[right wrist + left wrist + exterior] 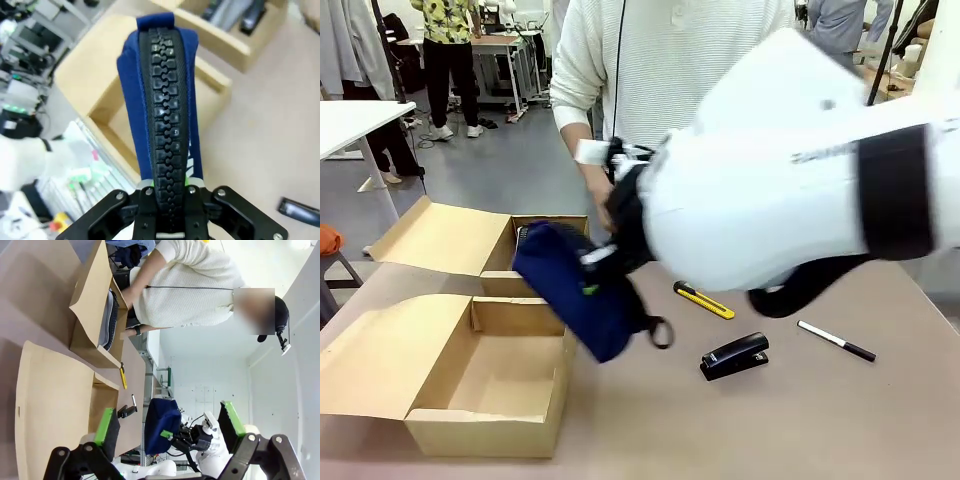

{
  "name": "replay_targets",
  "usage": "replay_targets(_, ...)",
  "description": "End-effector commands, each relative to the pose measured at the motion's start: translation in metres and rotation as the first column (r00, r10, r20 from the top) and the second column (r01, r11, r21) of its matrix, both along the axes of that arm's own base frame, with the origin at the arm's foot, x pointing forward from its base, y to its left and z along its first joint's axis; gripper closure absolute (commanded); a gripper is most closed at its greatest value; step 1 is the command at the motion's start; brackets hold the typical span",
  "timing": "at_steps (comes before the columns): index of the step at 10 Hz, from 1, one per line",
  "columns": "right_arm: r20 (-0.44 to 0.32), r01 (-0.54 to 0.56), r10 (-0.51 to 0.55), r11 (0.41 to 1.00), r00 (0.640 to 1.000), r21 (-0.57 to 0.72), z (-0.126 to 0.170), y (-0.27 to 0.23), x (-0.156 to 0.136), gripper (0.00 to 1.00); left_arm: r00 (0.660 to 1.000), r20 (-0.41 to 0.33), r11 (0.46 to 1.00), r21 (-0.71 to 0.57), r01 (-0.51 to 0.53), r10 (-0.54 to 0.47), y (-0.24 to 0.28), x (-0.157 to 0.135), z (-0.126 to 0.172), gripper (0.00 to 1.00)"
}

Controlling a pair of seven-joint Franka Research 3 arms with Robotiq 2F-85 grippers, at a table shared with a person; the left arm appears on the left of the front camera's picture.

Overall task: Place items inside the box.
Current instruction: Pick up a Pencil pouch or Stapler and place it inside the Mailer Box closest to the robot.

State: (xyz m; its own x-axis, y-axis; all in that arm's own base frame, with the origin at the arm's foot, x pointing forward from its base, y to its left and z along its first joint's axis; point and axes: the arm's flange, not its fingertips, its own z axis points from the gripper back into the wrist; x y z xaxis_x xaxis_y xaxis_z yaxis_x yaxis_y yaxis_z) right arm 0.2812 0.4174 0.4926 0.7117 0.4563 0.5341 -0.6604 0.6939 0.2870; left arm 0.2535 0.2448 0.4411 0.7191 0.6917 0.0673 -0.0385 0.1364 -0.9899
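Navy fabric zip pouch (575, 290) is gripped at one end by the clenched right gripper (170, 187) and held tilted above the right edge of the open, near cardboard box (485, 435). Behind that box, a second cardboard box (505, 283) is seen. On the table to the right of the near box lie a yellow utility knife (704, 301), then a black stapler (734, 356), then a black-and-white pen (836, 341). The left gripper (168, 420) is spread, with nothing grasped.

The brown counter (800, 420) spreads beneath the right claw (592, 278). Beyond the claw stands a person (670, 60) in a white ribbed sweater; far left of it, a white table (350, 120) on grey floor (490, 165).
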Motion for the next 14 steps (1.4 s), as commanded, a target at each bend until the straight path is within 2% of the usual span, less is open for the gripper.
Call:
replay_targets(1,-0.113,0.083,-0.082,0.996,0.99,0.01,0.005,0.068,0.01,0.92,1.0,0.024,1.0,0.003,0.004,-0.004,-0.001,-0.002,0.0,0.0)
replay_targets(2,-0.16,0.129,-0.135,0.99,0.978,-0.048,-0.003,0.095,0.009,0.92,1.0,0.024,1.0,0.003,0.004,-0.004,-0.001,-0.002,0.0,0.0)
replay_targets(3,-0.163,0.128,-0.148,0.984,0.975,-0.127,-0.01,0.119,0.007,0.92,1.0,0.024,1.0,0.003,0.004,-0.004,-0.001,-0.002,0.0,0.0)
replay_targets(4,-0.173,0.109,-0.135,0.982,0.976,-0.151,-0.013,0.136,0.007,0.92,1.0,0.024,1.0,0.003,0.004,-0.004,-0.001,-0.002,0.0,0.0)
replay_targets(5,-0.182,0.144,-0.18,0.971,0.967,-0.192,-0.016,0.15,0.008,0.92,1.0,0.024,1.0,0.003,0.004,-0.004,-0.001,-0.002,0.0,0.0)
replay_targets(7,-0.208,0.141,-0.195,0.959,0.958,-0.245,-0.027,0.176,0.009,0.92,1.0,0.024,1.0,0.003,0.004,-0.004,-0.001,-0.002,0.0,0.0)
replay_targets(9,-0.212,0.205,-0.269,0.937,0.939,-0.281,-0.046,0.181,0.028,0.92,1.0,0.024,1.0,0.003,0.004,-0.004,-0.001,-0.002,0.0,0.0)
replay_targets(11,-0.198,0.261,-0.325,0.92,0.925,-0.292,-0.055,0.176,0.034,0.92,1.0,0.024,1.0,0.003,0.004,-0.004,-0.001,-0.002,0.0,0.0)
replay_targets(14,-0.216,0.243,-0.328,0.907,0.92,-0.342,-0.068,0.174,0.032,0.92,1.0,0.024,1.0,0.003,0.004,-0.004,-0.001,-0.002,0.0,0.0)
